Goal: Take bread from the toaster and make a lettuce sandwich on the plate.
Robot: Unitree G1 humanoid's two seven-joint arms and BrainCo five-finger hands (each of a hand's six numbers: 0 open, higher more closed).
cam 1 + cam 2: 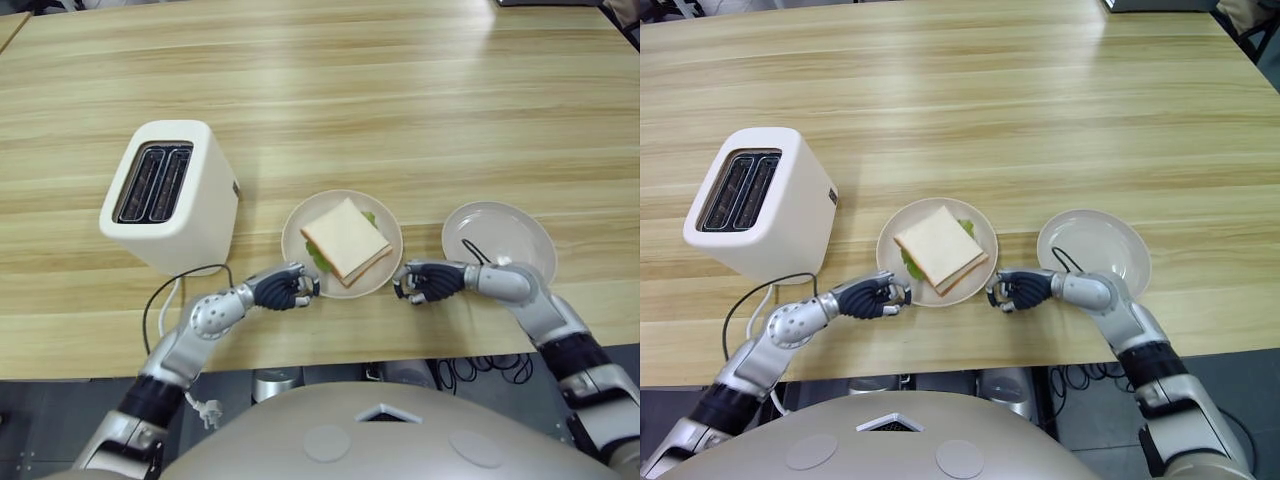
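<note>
A sandwich (346, 239) of white bread with green lettuce (318, 258) peeking out at its edges lies on the middle plate (386, 220). The white toaster (170, 195) stands to the left, both slots dark and without bread showing. My left hand (283, 288) moves low over the table just left of the plate's near rim, fingers curled, holding nothing. My right hand (430, 281) is just right of that rim, also curled and holding nothing.
A second, bare plate (499, 238) sits to the right, behind my right wrist. The toaster's white cord hangs over the table's near edge by my left arm. The wooden table (330, 90) stretches far behind.
</note>
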